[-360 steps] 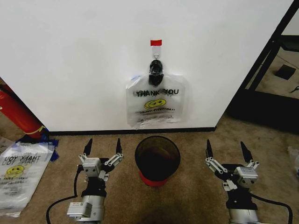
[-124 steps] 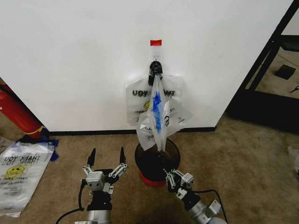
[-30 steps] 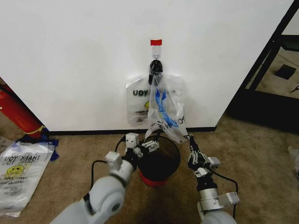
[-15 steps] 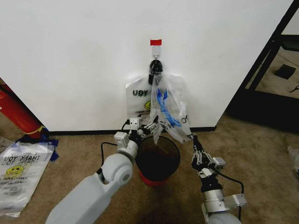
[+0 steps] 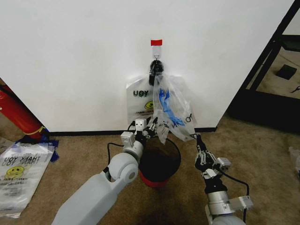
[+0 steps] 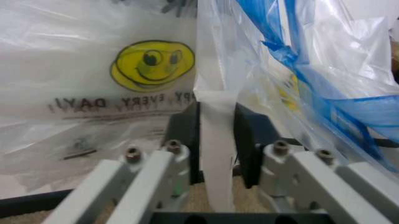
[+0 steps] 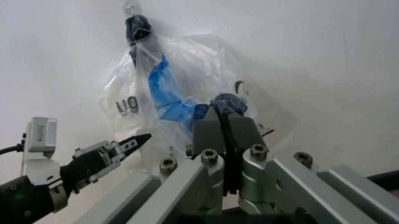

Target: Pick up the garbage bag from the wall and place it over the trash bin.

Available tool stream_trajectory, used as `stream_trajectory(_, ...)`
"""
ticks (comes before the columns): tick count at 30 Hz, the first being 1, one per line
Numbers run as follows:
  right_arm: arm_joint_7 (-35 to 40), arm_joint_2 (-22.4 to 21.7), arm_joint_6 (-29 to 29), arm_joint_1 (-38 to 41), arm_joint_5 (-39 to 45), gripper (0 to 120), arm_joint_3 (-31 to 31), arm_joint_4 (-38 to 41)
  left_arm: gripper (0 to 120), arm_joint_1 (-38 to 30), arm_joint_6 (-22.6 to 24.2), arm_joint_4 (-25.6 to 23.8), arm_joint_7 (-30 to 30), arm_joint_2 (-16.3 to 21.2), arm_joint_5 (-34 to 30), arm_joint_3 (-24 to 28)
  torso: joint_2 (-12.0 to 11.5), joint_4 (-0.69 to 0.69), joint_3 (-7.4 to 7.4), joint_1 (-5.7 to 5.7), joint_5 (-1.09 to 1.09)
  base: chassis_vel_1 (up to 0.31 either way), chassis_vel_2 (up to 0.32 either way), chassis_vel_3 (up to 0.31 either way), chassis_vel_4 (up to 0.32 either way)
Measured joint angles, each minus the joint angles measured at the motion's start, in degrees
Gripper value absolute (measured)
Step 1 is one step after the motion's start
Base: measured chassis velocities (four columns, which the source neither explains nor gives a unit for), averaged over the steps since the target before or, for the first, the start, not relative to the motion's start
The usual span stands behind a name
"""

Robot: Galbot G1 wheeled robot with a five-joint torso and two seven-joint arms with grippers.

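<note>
The wall [image 5: 70,61] carries a black hook [image 5: 155,68] from which the garbage bag [image 5: 171,112] hangs above the trash bin [image 5: 159,161]. Right gripper pinches one lower edge and left gripper is closing on the opposite one, apparently spreading its mouth for the rim.

Both arms: smooth light-grey shells, black cables. Left gripper [image 5: 151,129], right gripper [image 5: 198,140]: silver screwed linkages, black fingers.
</note>
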Motion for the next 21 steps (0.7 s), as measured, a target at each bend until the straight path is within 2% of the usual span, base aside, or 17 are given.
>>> stream_trajectory(4, 0.34, -0.27, -0.37, -0.12, 0.09, 0, -0.01, 0.58, 0, -0.45, -0.09, 0.31, -0.32, -0.61, 0.02, 0.25, 0.0, 0.0, 0.0, 0.0, 0.0, 0.0, 0.0, 0.0, 0.0)
stream_trajectory(10, 2.3, -1.7, -0.46, -0.33, -2.57, 0, 1.07, -0.2, 0, 0.62, -0.89, -3.25, -1.14, 1.16, 0.39, -1.65, 0.0, 0.0, 0.0, 0.0, 0.0, 0.0, 0.0, 0.0, 0.0)
stream_trajectory(13, 2.6, -3.13, 0.06, -1.59, -7.31, 15, 2.24, 0.12, 0, 2.77, -1.62, -5.95, -1.0, 3.32, 1.87, -3.12, 0.0, 0.03, 0.0, 0.0, 0.0, 0.0, 0.0, 0.0, 0.0)
stream_trajectory(16, 2.24, -3.84, 0.72, -3.32, -9.94, 22, 2.37, 1.69, 0, 3.9, -1.96, -7.04, -0.85, 3.84, 2.69, -3.64, 0.0, 0.02, 0.0, 0.0, 0.0, 0.0, 0.0, 0.0, 0.0)
stream_trajectory(21, -3.18, -6.65, 3.1, -7.16, -17.69, 41, 3.28, 6.01, 0, 6.3, -2.18, -9.97, -0.44, 4.2, 3.65, -4.04, 0.0, -0.01, 0.0, 0.0, -0.02, 0.0, 0.0, 0.0, 0.0)
